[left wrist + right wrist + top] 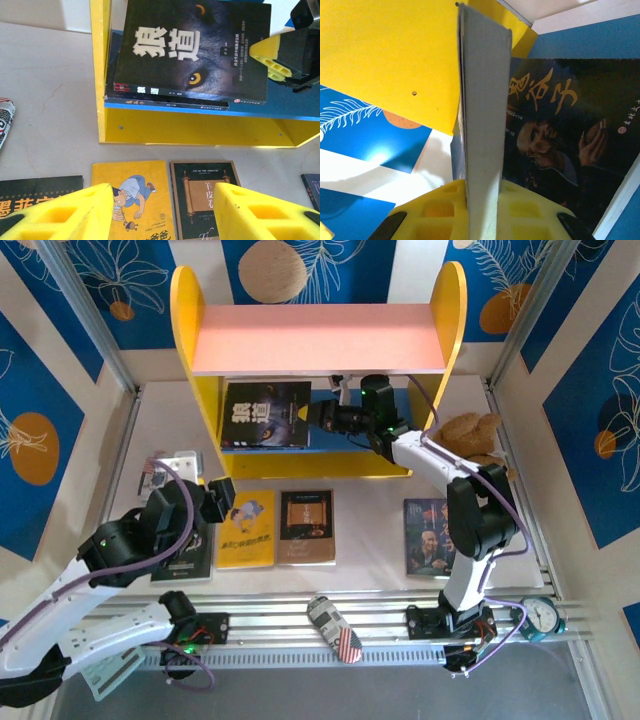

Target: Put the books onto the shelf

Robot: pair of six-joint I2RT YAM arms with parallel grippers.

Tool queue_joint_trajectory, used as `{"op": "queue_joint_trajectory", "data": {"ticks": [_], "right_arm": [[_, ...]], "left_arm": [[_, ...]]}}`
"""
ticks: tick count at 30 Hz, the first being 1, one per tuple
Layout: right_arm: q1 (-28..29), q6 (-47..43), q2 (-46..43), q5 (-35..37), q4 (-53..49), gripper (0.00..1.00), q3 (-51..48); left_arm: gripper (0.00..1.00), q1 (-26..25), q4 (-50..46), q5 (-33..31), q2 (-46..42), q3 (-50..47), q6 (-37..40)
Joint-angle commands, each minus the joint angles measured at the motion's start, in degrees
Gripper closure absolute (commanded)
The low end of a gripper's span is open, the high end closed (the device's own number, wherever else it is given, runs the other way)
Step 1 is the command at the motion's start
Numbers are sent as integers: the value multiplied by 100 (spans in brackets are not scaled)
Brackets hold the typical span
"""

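On the near table [370, 495], the yellow book [247, 528], brown book [307, 527] and blue book [432, 537] lie flat, unshelved. The left gripper [215, 495] hovers over the row's left end, jaws apart and empty. Farther back, the right gripper [322, 417] pinches the right edge of the black book [265, 415], which lies on the lower board of the shelf [320, 338]. Judged step: placing. Next: release, then retract without dragging the book.

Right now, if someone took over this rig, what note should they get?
Left gripper: jaws open, empty, above the table books.
Right gripper: jaws shut on the black book with white characters, atop another dark book on the shelf, lower board.
Done: two books at the shelf, one not yet released.
Left, flat on the table: gold-title book, yellow book, brown-black book, portrait book.
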Motion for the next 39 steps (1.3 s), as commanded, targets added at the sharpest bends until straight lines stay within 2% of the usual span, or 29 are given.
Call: {"op": "queue_joint_trajectory", "data": {"ticks": [1, 23, 39], "right_arm": [[-59, -172, 102, -331, 179, 100, 409], [-93, -268, 996, -664, 16, 100, 1019], [-159, -311, 1278, -534, -237, 100, 1335]], "left_arm": [[44, 80, -138, -126, -125, -47, 62], [41, 104, -68, -96, -129, -189, -17], [41, 116, -68, -112, -165, -224, -27]]}}
